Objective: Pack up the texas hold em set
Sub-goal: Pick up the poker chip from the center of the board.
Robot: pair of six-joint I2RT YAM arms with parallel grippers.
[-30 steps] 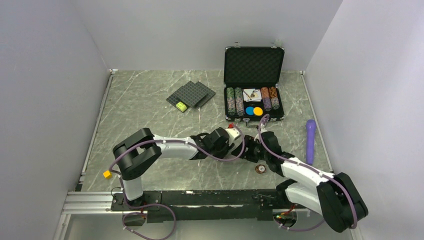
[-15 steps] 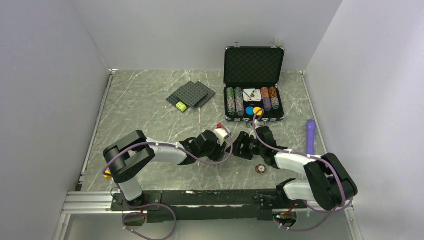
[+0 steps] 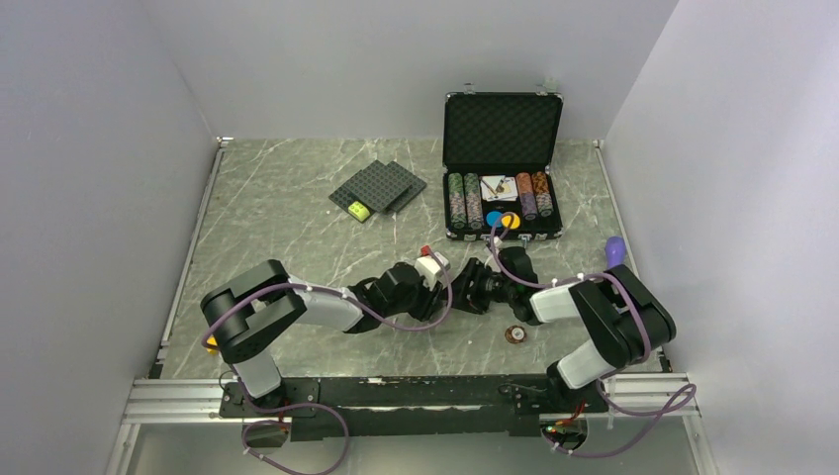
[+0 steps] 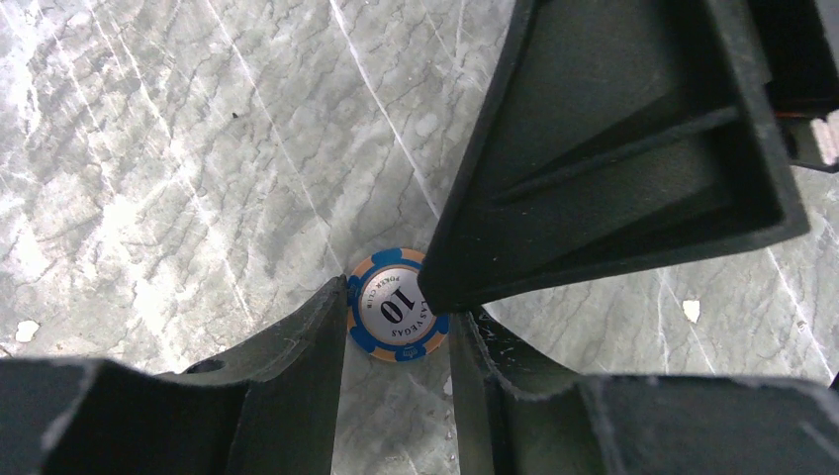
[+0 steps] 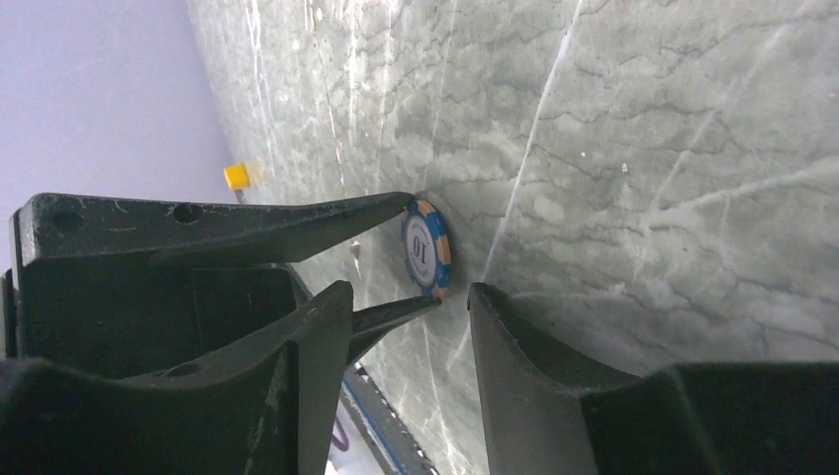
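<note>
Blue-and-orange chip [image 4: 398,304] pinched between closed left fingers [image 4: 297,376], right fingers [image 5: 524,336] parted just beside it, open briefcase [image 3: 503,129] holding chip stacks [image 3: 465,200], cards [image 3: 499,186], discs [image 3: 502,220]

Both the left arm [image 3: 326,302] and right arm [image 3: 554,302] have white link shells and chunky black joint housings, purple cables [image 3: 648,409] looped loosely alongside, and matte black moulded jaws, wedge-tapered and ribbed, with round holes and scuffed edges.
</note>
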